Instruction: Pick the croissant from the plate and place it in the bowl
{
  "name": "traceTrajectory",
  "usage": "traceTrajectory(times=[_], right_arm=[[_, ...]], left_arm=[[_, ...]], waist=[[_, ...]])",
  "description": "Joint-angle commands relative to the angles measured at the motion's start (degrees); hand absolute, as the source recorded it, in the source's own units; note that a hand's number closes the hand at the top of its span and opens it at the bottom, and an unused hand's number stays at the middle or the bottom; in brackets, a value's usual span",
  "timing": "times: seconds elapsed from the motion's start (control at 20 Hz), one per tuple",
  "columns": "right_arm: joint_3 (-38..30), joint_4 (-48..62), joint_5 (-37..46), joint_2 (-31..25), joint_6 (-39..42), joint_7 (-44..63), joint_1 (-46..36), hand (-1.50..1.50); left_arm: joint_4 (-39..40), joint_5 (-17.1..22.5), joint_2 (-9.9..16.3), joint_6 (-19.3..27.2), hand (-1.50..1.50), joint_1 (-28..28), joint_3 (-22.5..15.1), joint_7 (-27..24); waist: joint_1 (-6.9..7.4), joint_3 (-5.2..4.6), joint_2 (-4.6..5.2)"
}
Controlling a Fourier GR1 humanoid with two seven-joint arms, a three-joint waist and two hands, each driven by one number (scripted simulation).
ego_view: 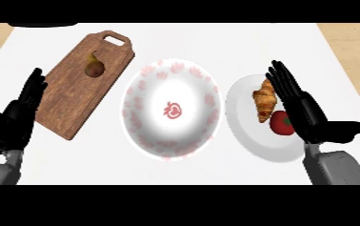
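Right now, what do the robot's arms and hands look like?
Both hands, the left hand and the right hand, are black with long slim fingers and a thumb. Each sits on a smooth grey forearm. No cables, markings or sleeves show.

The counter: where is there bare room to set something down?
Bare counter runs along the far side, beyond the bowl and plate, and along the near edge below the bowl. Crowded: the plate holds the croissant and a tomato, with the right hand over it.
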Motion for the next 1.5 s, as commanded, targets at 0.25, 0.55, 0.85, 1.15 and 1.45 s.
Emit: traceTrajectory(times=[0.25, 0.55, 0.85, 1.15, 1.45], right_arm=[[5.08, 3.84, 2.27, 9.79, -1.98, 4.69, -19.15, -1.5], [9.14, 2.43, 33.59, 7.72, -33.28, 0.3, -9.4, -1.5], [15.45, -7.74, 48.33, 2.94, -32.28, 20.83, -9.01, -1.5], [14.35, -19.66, 55.88, -4.93, -17.34, 43.94, -11.4, -1.5], [14.89, -25.69, 49.65, -11.1, 4.95, 59.3, -13.57, -1.5]], left_arm=[[-4.07, 5.53, -2.9, -2.15, 0.0, -9.16, 6.84, -2.94], [-4.31, 7.53, -2.65, -3.16, 0.0, -8.19, 7.45, 0.08], [-5.01, 6.43, -4.76, -3.04, 0.0, -5.5, 7.07, -0.41], [-5.11, 5.64, -5.09, -2.2, 0.0, -5.03, 7.94, -1.29], [-4.33, 6.63, -3.98, -4.32, 0.0, -5.98, 9.21, -0.64]], waist=[[4.57, 1.26, 0.48], [1.97, 1.23, -0.11], [1.02, 1.16, -0.44], [-0.08, 1.04, -0.81], [0.51, 1.07, -0.48]])
